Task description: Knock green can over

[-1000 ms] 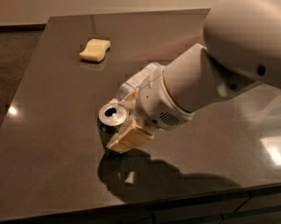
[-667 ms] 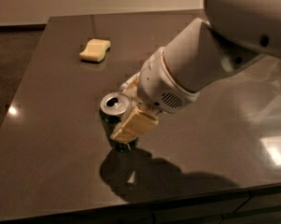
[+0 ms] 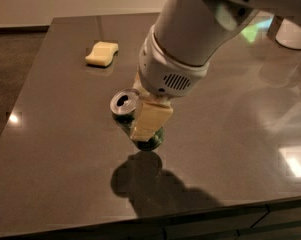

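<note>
The green can (image 3: 124,103) shows its silver top with the pull-tab opening and is tilted, top toward the left, its dark green base (image 3: 151,143) down to the right. It seems to hang just above the dark glossy table (image 3: 55,134), over its own shadow. My gripper (image 3: 142,126) comes down from the big white arm (image 3: 190,44) and is shut on the can. One tan finger (image 3: 151,118) lies across the can's near side; the other is hidden behind it.
A yellow sponge (image 3: 102,53) lies at the far left of the table. A clear container (image 3: 288,49) stands at the far right, partly blurred. The table's front edge (image 3: 140,219) runs just below the can's shadow.
The arm has swung up and over the can. The can has gone from upright on the table to tilted and slightly raised in the gripper.
</note>
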### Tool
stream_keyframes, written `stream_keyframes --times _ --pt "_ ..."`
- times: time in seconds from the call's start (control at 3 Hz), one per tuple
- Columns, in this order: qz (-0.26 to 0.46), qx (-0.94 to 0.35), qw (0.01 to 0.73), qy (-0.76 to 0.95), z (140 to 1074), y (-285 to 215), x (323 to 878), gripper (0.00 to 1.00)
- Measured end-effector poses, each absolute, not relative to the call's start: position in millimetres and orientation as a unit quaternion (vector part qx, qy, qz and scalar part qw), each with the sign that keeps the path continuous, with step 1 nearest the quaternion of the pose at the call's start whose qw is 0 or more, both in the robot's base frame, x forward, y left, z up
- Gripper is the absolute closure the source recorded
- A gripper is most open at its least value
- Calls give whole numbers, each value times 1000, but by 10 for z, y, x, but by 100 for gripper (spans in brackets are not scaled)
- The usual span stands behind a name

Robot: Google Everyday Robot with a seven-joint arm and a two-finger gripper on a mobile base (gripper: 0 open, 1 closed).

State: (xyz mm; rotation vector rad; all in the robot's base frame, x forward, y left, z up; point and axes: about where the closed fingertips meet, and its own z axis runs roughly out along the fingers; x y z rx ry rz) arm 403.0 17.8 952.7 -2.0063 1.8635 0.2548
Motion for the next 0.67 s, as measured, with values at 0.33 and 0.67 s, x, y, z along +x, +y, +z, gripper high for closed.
stream_keyframes --times 0.33,0.67 --pt "53 -739 161 652 9490 167 4033 100" --pt "19 -759 131 638 9426 173 4020 100"
